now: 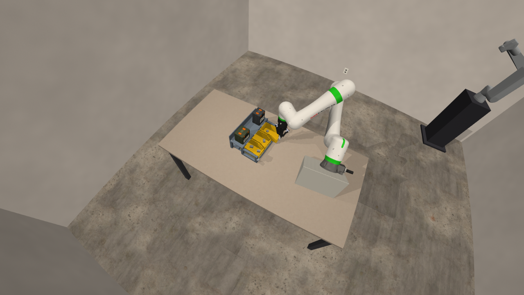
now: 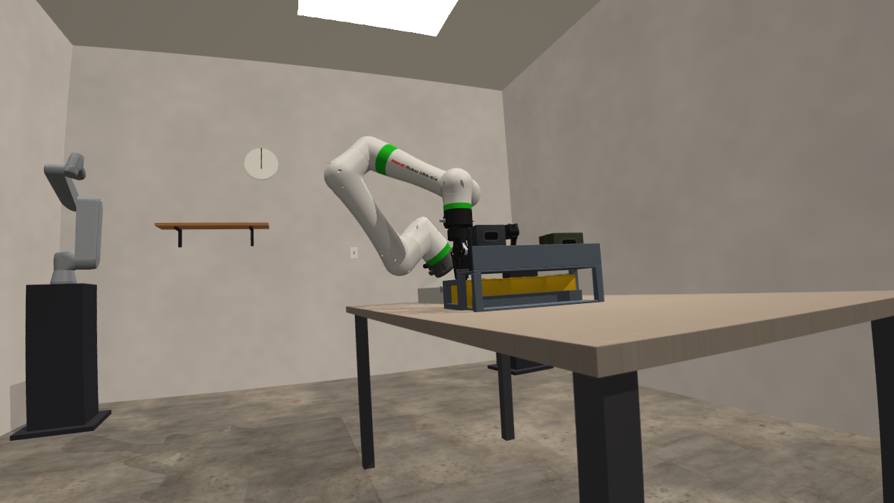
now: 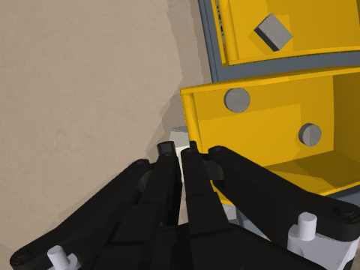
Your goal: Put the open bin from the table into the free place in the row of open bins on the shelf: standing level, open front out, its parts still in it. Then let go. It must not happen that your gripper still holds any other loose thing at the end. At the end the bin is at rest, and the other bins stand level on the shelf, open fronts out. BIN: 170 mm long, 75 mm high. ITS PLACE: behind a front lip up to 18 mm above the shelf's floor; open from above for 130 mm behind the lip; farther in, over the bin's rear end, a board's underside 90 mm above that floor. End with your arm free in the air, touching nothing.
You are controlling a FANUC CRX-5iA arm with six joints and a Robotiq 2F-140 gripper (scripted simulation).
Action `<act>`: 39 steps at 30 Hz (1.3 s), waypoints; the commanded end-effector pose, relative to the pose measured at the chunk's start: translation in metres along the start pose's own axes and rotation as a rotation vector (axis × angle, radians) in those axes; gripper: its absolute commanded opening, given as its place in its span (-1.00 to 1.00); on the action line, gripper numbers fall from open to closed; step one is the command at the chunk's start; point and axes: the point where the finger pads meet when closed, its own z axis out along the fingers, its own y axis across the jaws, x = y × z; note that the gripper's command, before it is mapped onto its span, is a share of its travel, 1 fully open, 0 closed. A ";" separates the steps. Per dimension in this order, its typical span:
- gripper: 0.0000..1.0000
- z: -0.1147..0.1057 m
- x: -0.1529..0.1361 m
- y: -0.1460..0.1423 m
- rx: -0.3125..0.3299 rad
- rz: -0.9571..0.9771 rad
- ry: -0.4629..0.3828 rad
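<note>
The yellow bin is in the end place of the shelf row, open front out. In the wrist view its front stands out past the line of the shelf's front lip, and it looks slightly turned. Its front seems to rest on or above the lip; its exact tilt cannot be told. Two round grey parts lie in it. My gripper is slightly open, with a pale thing between its fingers, pointing down at the bin's front edge, close to or touching it. The bin's underside is hidden.
The neighbouring bin stands beside it, with another bin farther along. A black box and a green box stand on the upper board. A large grey block stands near the arm's base.
</note>
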 end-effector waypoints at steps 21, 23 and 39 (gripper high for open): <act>-1.00 0.000 0.000 0.014 0.000 0.000 0.000; -1.00 0.000 0.000 0.015 0.000 0.000 0.000; -1.00 0.000 0.000 0.025 0.000 0.000 0.000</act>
